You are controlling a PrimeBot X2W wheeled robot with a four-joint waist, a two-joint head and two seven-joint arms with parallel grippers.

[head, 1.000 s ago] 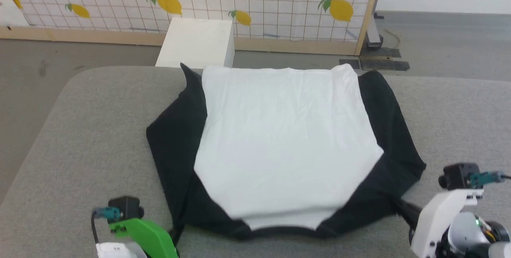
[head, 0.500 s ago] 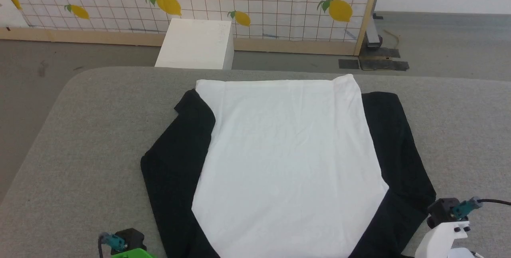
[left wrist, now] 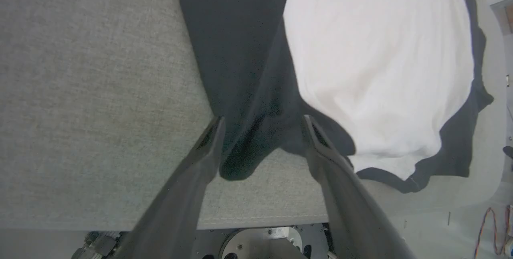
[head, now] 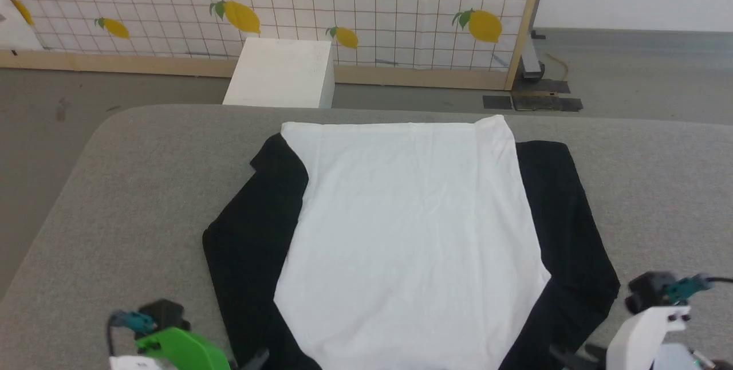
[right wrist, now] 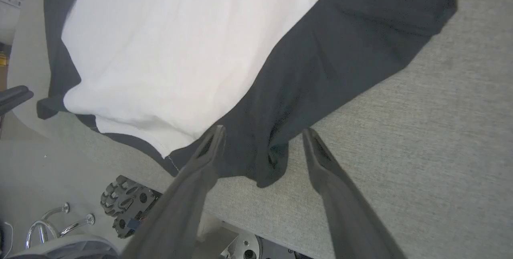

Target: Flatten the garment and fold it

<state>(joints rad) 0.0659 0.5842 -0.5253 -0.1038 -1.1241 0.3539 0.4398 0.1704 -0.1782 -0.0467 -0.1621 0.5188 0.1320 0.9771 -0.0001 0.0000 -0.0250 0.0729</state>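
The garment (head: 412, 232) lies spread on the grey padded table (head: 131, 187), plain white panel up. Its black sleeves are folded down along either side, running from the far corners toward the near edge. Both arms sit low at the robot's side of the table, one at each near corner of the shirt. The left gripper (left wrist: 264, 128) reaches in over the near edge with its two dark fingers pointing across the table top, and its jaws stand wide apart. The bunched end of the left sleeve (left wrist: 232, 50) sits loose in the gap between them, with neither finger pressing on it as far as I can make out. In the head view this wrist shows as a green cover (head: 180, 350) at the bottom left, just beside the sleeve. The right gripper (right wrist: 263, 136) is posed the same way at the other corner, jaws apart. The crumpled tip of the right sleeve (right wrist: 360, 30) rests on the table between the fingers, not clamped. Its white wrist bracket (head: 644, 330) tilts up at the lower right, close to that sleeve's outer edge. The shirt's black-trimmed near edge comes close to the table's lip. Beyond the table a white box (head: 280, 75) stands on the floor in front of a lemon-print screen (head: 343, 3).
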